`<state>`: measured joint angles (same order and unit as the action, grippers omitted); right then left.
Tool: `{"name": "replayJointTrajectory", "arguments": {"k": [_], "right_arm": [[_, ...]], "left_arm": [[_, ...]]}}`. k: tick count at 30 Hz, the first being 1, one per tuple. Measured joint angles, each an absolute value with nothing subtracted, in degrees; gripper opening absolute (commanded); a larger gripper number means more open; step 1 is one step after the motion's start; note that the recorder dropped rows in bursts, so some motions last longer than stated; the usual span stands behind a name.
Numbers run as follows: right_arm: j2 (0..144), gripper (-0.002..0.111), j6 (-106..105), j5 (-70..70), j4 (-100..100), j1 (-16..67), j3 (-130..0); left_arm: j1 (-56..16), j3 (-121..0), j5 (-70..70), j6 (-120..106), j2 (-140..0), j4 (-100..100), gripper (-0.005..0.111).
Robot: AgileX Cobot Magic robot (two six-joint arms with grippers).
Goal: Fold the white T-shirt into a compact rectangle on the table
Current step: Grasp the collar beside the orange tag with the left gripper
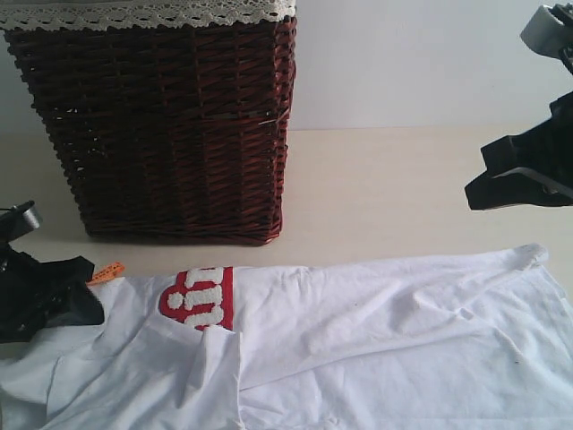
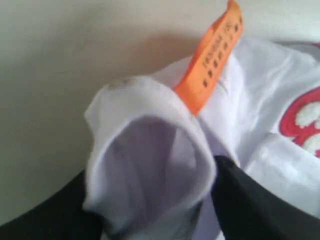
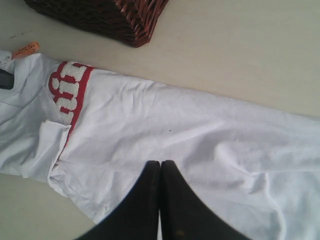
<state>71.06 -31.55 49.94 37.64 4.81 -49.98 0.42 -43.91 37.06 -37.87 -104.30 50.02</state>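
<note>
Exterior view: shows the white T-shirt (image 1: 376, 340) spread on the bench (image 1: 385, 179) in front of the wicker basket (image 1: 170, 125), with its red-outlined lettering (image 1: 199, 296) near the basket's front base. Finds the left gripper (image 1: 85, 291) off the basket's front left corner, jaws part-open around a bunched fold of the T-shirt beside the orange tag (image 1: 106, 271). Finds the right gripper (image 3: 160, 167) raised well to the basket's right, jaws pressed together, holding nothing.

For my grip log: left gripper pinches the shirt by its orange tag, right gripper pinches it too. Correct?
No: the right gripper is shut on nothing, above the white T-shirt, per the right wrist view. The left gripper is part-open around a fold of it by the orange tag, not pinching it.
</note>
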Motion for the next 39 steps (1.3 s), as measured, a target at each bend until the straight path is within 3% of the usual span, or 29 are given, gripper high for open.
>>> {"name": "replayJointTrajectory", "arguments": {"k": [21,31,39], "right_arm": [[71.1,0.0,-31.6,49.9,37.4,4.8,-50.0],[71.1,0.0,-31.6,49.9,37.4,4.8,-50.0],[71.1,0.0,-31.6,50.1,37.4,4.8,-50.0]], "left_arm": [[6.3,-43.7,44.0,-47.5,-104.2,63.6,0.058],[7.2,-43.7,50.6,-48.3,-103.9,60.4,0.058],[7.2,-42.7,38.5,-44.6,-103.7,49.9,0.058]]}}
